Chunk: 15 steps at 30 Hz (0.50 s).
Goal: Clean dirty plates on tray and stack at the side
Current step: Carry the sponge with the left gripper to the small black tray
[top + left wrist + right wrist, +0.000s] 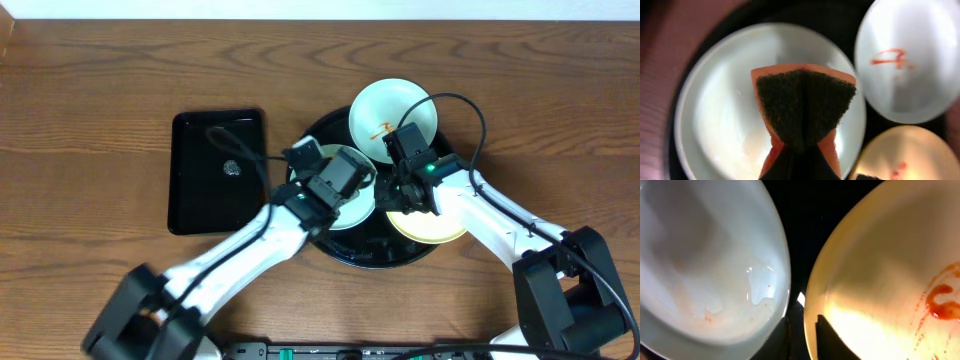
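The round black tray (pixel 340 252) holds three plates. My left gripper (pixel 335 200) is shut on an orange sponge (pixel 802 100), dark scrub side showing, over the left mint plate (pixel 715 110), which looks wet and nearly free of sauce. The far mint plate (pixel 393 118) carries a red smear. The yellow plate (pixel 890 255) has red sauce streaks near its middle. My right gripper (pixel 802 322) stands narrowly open astride that plate's near rim, one finger inside against the rim, the other outside with a slim dark gap, beside the wet mint plate (pixel 705 255).
A smaller black rectangular tray (pixel 218 200) lies left of the round tray with a small grey lump (pixel 233 168) on it. Dark wood tabletop (pixel 100 100) surrounds both. Both arms cross the front of the table, with cables looping above the grippers.
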{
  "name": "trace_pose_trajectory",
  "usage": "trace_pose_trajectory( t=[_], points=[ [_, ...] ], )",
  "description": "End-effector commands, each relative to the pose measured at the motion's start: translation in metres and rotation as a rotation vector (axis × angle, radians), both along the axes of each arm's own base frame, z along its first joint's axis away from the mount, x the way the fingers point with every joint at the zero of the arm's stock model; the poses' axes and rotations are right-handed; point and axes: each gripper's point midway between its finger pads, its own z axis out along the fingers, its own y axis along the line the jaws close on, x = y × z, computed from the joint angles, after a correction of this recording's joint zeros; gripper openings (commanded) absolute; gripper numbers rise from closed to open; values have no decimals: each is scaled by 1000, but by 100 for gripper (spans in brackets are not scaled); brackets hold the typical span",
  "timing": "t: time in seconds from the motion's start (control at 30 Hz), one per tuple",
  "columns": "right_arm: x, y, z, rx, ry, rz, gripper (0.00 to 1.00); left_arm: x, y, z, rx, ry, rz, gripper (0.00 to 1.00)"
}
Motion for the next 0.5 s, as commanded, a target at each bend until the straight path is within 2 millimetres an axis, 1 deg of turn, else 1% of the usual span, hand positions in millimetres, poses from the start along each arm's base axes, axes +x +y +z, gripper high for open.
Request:
trace_pose_trajectory(
  t=[0.0,0.1,0.17,0.23,0.3,0.37,0.47],
  points=[
    [-2,15,9,55,-23,96,18,1,23,14,71,-28,-6,7],
    [-6,25,12,110,-12,139,20,-1,44,14,104,1,34,7],
    [-13,31,13,144,17,155,23,-4,62,10,131,38,68,7],
    [-20,32,12,141,42,164,34,-7,79,6,159,79,102,8],
    [-29,33,9,124,70,173,39,-11,98,1,190,125,140,7],
    [-36,34,6,117,101,158,38,-12,114,-2,225,153,142,7],
    [-41,35,2,92,124,115,40,-8,131,-2,296,165,73,8]
  ],
)
